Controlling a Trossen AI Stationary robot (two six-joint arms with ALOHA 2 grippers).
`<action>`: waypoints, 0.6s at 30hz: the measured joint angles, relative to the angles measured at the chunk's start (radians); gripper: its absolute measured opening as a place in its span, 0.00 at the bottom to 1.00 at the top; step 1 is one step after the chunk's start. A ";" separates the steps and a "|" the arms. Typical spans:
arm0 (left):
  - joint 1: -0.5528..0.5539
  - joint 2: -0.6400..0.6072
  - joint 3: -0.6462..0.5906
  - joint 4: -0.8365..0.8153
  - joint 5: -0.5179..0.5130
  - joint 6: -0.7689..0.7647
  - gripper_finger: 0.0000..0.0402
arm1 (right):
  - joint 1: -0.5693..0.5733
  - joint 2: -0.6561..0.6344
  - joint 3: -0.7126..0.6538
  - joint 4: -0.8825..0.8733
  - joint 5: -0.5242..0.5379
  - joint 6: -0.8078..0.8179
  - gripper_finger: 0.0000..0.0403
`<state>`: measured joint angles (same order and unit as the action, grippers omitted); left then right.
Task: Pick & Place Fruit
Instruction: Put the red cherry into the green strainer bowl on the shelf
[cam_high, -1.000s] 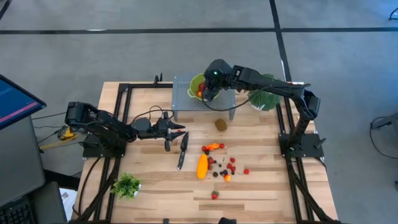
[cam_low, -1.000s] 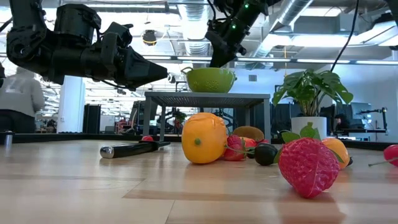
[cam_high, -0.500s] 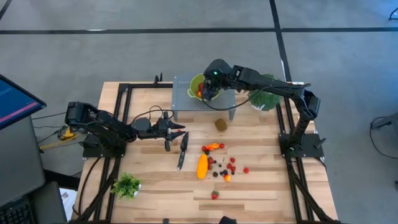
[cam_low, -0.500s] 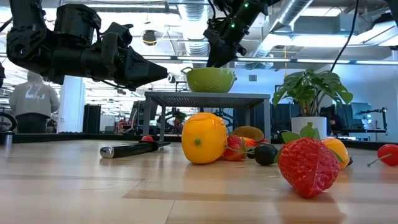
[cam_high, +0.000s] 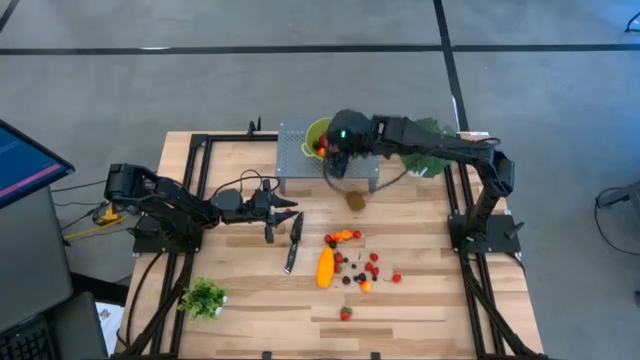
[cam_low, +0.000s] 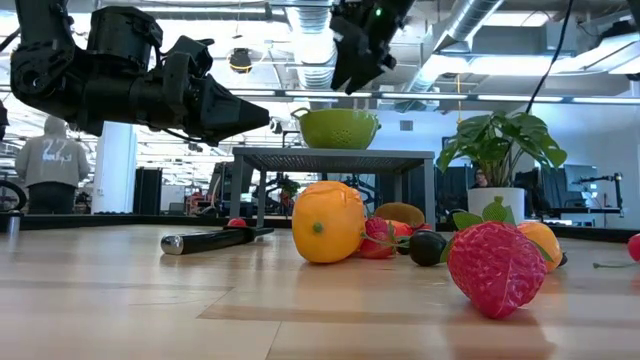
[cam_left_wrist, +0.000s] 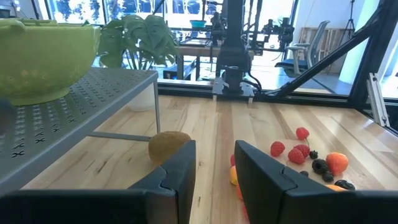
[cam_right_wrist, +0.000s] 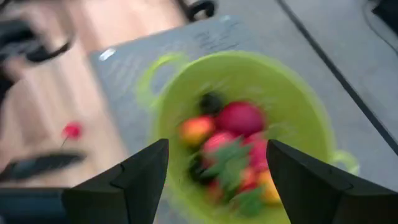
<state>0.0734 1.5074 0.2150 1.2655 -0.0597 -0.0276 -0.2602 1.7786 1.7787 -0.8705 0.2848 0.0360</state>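
Scanning from the left, we find a small plant (cam_high: 204, 297) near the desk's (cam_high: 240, 300) front left corner, well left of the fruit pile (cam_high: 355, 264). Behind it, the left end effector (cam_high: 281, 208) hangs above the desk, left of the pile, next to the knife (cam_high: 293, 240). Its wrist view shows the fingers (cam_left_wrist: 177, 171) with a narrow gap and nothing between them, so we call it partly parted and empty.

Next comes the grey perforated stand (cam_high: 295, 165), behind the pile, carrying the green bowl (cam_high: 318, 135). The right end effector (cam_high: 338, 152) sits over the stand beside the bowl; in the low view it hovers above the bowl (cam_low: 339, 128), not touching it. Its fingers (cam_right_wrist: 134, 177) stand wide apart with nothing in them: released. Beyond them we see the bowl (cam_right_wrist: 298, 124) holding several red and orange pieces, though motion blur keeps us from telling them apart.

The kiwi (cam_high: 355, 200) lies on the desk between the stand and the pile. In the pile, the long orange fruit (cam_high: 325, 267) is at the left edge, small red and dark balls spread to its right, and one strawberry (cam_high: 345, 313) lies alone in front of the pile. A large leafy plant (cam_high: 425, 160) stands right of the stand, behind the pile.
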 joint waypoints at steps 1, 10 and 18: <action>0.000 0.000 0.000 0.000 0.000 0.000 0.26 | 0.026 0.000 0.000 -0.026 0.016 0.009 0.65; 0.000 0.000 0.000 0.000 0.001 0.000 0.26 | 0.283 0.001 0.000 -0.256 0.060 0.146 0.57; 0.000 0.000 0.000 0.000 0.004 0.000 0.26 | 0.489 0.001 -0.017 -0.370 0.059 0.293 0.54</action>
<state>0.0733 1.5074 0.2150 1.2655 -0.0559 -0.0273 0.2292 1.7794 1.7618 -1.2410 0.3439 0.3287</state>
